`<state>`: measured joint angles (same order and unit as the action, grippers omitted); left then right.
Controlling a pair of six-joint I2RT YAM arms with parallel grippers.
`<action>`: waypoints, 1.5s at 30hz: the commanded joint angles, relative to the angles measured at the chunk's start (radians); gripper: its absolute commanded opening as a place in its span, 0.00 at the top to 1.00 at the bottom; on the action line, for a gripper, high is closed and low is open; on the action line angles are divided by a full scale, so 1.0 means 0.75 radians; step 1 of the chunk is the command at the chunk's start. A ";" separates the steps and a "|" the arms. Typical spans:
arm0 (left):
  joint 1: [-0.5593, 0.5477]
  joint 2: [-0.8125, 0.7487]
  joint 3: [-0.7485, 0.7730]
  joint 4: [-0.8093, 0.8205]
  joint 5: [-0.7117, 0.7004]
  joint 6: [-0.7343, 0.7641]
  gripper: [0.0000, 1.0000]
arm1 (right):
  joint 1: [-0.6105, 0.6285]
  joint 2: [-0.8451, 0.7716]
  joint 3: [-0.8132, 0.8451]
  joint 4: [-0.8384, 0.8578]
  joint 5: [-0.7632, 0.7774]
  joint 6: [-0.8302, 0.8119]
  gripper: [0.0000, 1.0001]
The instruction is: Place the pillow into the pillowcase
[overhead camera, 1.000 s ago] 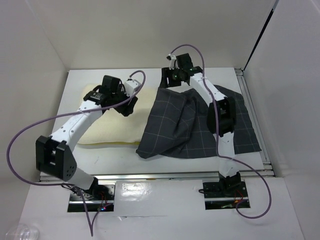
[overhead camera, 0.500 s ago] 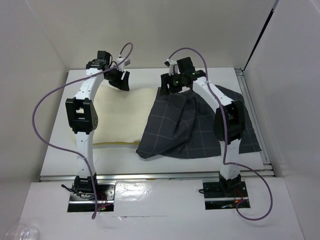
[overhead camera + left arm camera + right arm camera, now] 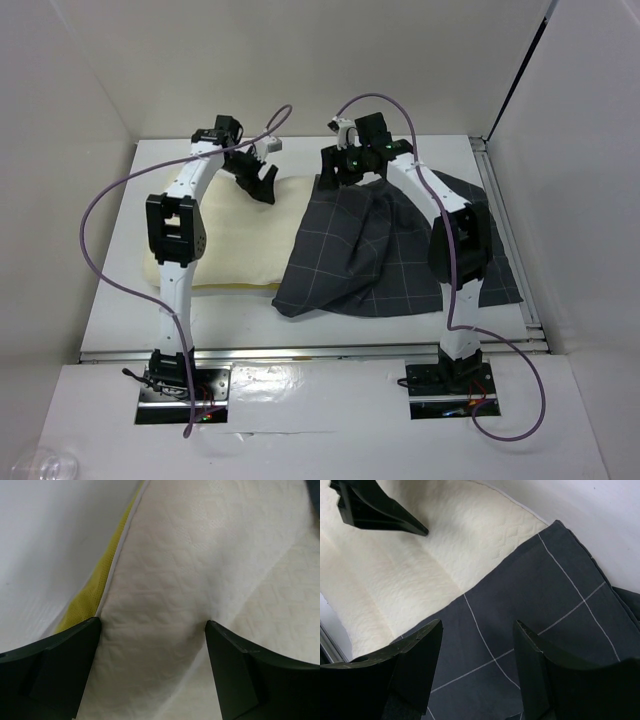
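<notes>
The cream-white pillow [image 3: 235,240] lies flat on the left half of the table, its right end under the pillowcase's edge. The dark grey gridded pillowcase [image 3: 400,250] is spread rumpled on the right. My left gripper [image 3: 262,182] hangs over the pillow's far edge, wide open; in the left wrist view the gripper [image 3: 152,625] straddles quilted pillow cloth [image 3: 200,555] beside the yellow piping [image 3: 87,600]. My right gripper [image 3: 340,168] stands open just above the pillowcase's far left corner; in the right wrist view the gripper [image 3: 477,625] has flat pillowcase cloth [image 3: 530,590] beneath it and the pillow [image 3: 445,545] to its left.
White walls [image 3: 90,90] close in the table on the left, back and right. A metal rail [image 3: 510,240] runs along the right table edge. Purple cables [image 3: 100,210] loop off both arms. A left finger [image 3: 375,507] shows in the right wrist view.
My left arm has come down from over the pillow's middle, swung to its far edge, then shifted right toward the pillowcase, its jaws opening wider. The right arm has shifted a little; the pillowcase has not moved.
</notes>
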<state>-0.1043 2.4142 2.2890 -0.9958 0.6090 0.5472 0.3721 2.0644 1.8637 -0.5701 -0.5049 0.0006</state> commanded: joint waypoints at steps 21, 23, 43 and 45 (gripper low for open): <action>-0.012 -0.324 -0.648 0.279 -0.039 -0.028 1.00 | -0.089 0.058 0.164 -0.031 0.049 0.095 0.32; -0.012 -0.439 -0.789 0.382 -0.112 -0.028 1.00 | -0.103 0.074 0.178 -0.031 0.033 0.132 0.32; -0.292 -1.294 -1.508 1.281 -0.730 0.203 1.00 | 0.017 0.076 0.366 -0.054 -0.063 0.130 0.28; -0.307 -1.294 -1.522 1.293 -0.744 0.215 1.00 | 0.048 0.076 0.366 -0.054 0.000 0.130 0.28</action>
<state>-0.3218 1.5043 1.1484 -0.1604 0.1070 0.6582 0.3729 2.1342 2.0872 -0.6029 -0.5640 0.1135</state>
